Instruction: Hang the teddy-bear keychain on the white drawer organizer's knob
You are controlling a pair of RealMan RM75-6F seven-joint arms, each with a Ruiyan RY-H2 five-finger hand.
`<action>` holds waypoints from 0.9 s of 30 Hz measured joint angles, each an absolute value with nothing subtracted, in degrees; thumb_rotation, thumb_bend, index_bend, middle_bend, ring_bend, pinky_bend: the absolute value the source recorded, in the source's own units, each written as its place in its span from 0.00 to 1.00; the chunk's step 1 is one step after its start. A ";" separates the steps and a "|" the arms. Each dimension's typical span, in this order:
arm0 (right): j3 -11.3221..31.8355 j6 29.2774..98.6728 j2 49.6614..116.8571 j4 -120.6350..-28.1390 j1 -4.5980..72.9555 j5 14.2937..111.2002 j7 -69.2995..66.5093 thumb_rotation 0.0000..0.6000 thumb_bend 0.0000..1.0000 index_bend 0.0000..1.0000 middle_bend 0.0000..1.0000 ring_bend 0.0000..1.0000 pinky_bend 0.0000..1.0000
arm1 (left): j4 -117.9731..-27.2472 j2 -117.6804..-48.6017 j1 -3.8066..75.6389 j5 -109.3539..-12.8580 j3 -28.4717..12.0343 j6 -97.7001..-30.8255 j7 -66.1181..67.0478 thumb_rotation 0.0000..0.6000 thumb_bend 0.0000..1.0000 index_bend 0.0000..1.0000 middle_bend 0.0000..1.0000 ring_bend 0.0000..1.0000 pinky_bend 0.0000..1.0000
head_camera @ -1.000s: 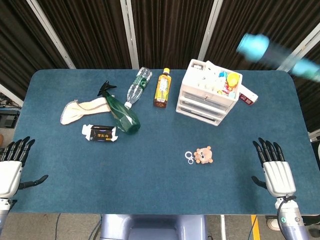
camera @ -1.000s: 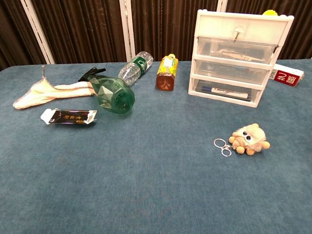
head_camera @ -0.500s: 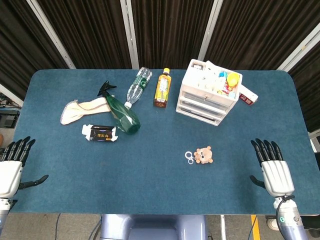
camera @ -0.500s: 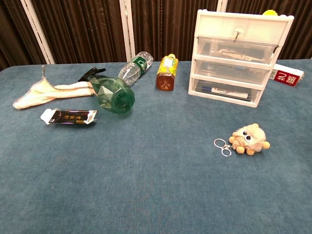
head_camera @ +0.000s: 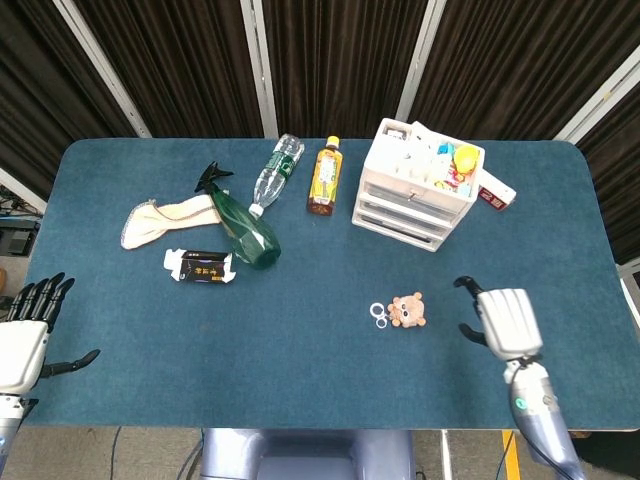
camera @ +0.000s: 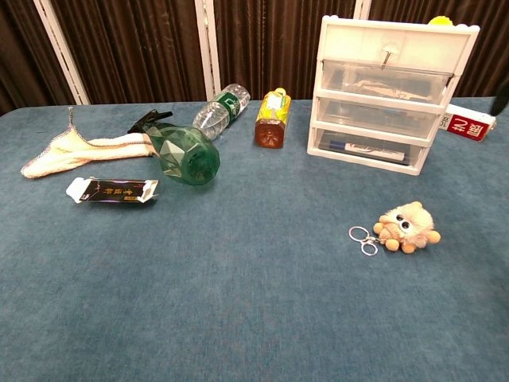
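Movement is all on the right side: the right hand (head_camera: pixel 503 322) has left its place near the tabletop's (head_camera: pixel 330 400) right front edge and swung inward, so it now sits just right of the bear (head_camera: pixel 408 310), with its fingers curled toward the toy rather than pointing away from the robot as they did half a second ago. It holds nothing; the fingers look partly bent and apart, not closed on anything. The left hand (head_camera: pixel 22 335) has not shifted, resting at the left front corner, fingers spread and empty. The bear lies where it was, on the bare blue tabletop in front of the organizer (head_camera: pixel 415 185) and well apart from it, its ring (head_camera: pixel 378 313) lying flat just to its left; the chest view shows the same, bear (camera: pixel 406 227) and ring (camera: pixel 363 239) untouched. The knob (camera: pixel 386 55) on the top drawer carries nothing. This reads as the start of the reach: the grasp has not yet happened, and lifting by the ring or the bear's body comes next.
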State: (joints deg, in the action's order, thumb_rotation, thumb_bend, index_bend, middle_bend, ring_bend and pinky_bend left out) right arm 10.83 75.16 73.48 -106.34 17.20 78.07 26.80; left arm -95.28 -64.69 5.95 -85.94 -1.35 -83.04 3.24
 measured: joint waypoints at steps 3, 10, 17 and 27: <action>11.90 73.39 76.84 -107.16 19.65 74.56 31.51 1.00 0.09 0.42 1.00 1.00 0.93 | -95.31 -64.61 6.02 -85.89 -1.40 -82.93 2.91 0.80 0.07 0.00 0.00 0.00 0.00; 13.58 71.27 86.79 -106.48 25.02 66.27 40.91 1.00 0.15 0.43 1.00 1.00 0.93 | -95.60 -64.39 6.27 -85.28 -1.52 -82.23 2.40 0.81 0.07 0.00 0.00 0.00 0.00; 14.37 71.54 96.39 -101.42 29.08 59.75 46.84 1.00 0.20 0.44 1.00 1.00 0.93 | -95.90 -64.03 6.39 -84.87 -1.56 -81.78 1.56 0.81 0.07 0.00 0.00 0.00 0.00; 15.13 72.26 104.29 -92.96 32.49 53.56 49.40 1.00 0.22 0.45 1.00 1.00 0.93 | -96.11 -63.74 6.71 -84.44 -1.64 -81.03 0.74 0.80 0.07 0.00 0.00 0.00 0.00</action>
